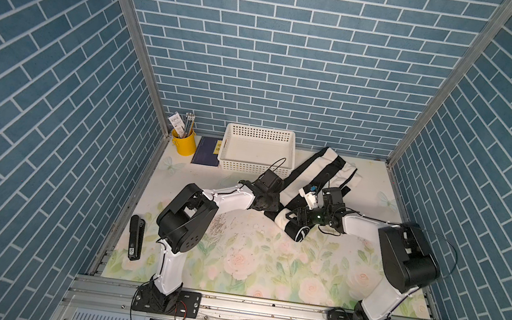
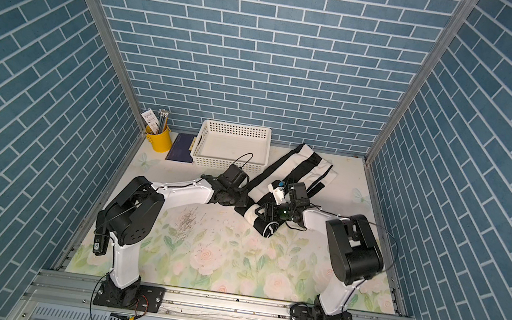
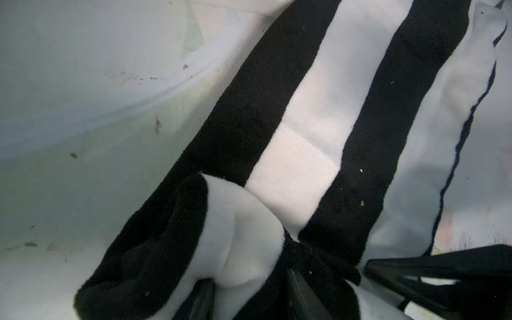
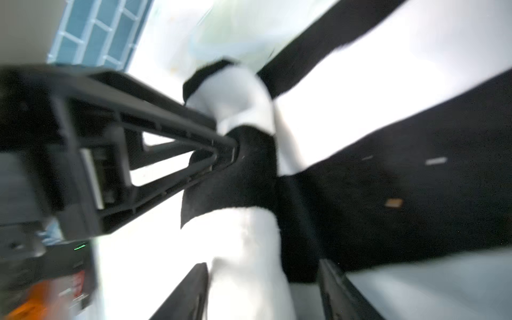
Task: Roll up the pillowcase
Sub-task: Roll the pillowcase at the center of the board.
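Pinching pillowcase (image 1: 331, 168) roll with left fingers (image 3: 300, 296), straddling it with spread right fingers (image 4: 191, 296). Unrolled length ahead of both.

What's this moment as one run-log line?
pillowcase: near end rolled, rest unrolled | left gripper: pinching roll | right gripper: open around roll

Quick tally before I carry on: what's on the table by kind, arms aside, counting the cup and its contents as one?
striped pillowcase: 1
white basket: 1
yellow cup: 1
dark blue notebook: 1
black stapler: 1
total: 5
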{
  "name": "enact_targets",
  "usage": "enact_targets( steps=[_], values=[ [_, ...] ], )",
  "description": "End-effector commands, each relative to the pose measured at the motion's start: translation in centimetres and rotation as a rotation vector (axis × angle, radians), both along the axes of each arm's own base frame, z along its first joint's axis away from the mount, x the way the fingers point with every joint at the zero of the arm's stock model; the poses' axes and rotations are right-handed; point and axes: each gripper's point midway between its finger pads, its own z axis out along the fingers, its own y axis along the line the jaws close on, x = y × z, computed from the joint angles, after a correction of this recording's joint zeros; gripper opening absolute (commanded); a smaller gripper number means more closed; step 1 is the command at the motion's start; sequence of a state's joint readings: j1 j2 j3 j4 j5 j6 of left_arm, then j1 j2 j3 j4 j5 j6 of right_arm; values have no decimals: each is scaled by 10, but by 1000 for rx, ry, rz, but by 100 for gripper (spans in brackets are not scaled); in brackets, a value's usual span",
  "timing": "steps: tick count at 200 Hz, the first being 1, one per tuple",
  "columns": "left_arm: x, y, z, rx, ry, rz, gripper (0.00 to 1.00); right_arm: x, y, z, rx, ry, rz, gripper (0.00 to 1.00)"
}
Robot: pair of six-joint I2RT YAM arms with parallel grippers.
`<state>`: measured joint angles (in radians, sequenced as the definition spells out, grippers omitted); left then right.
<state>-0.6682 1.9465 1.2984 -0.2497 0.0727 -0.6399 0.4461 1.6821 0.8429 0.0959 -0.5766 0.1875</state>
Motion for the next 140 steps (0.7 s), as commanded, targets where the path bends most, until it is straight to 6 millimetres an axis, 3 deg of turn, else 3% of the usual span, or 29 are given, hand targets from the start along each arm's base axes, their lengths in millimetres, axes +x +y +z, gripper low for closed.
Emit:
enact_targets(
  steps=[1, 22, 41, 47, 53, 79, 117, 140],
  values=[
    [-4, 1, -9, 23, 30, 0, 46, 8, -16, 19, -241, -285, -43, 74],
    [-3, -1, -9, 15, 32, -2, 46, 0, -9, 37, -358, -514, -25, 75],
    [-4, -2, -7, 10, 32, -5, 46, -14, 5, 39, -430, -653, 28, 77],
    [-4, -2, -7, 9, 32, -7, 46, -17, 9, 37, -456, -683, 44, 78],
    [-5, -2, -7, 9, 32, -7, 46, -18, 12, 34, -483, -708, 56, 88],
    [-5, -2, -5, 0, 29, -7, 46, -21, 25, 20, -573, -783, 108, 91],
    [-8, -1, -6, -3, 34, -6, 46, -19, 40, 0, -644, -816, 170, 92],
    [-9, 0, -6, -5, 33, -5, 46, -18, 41, -17, -695, -795, 195, 84]
  ],
)
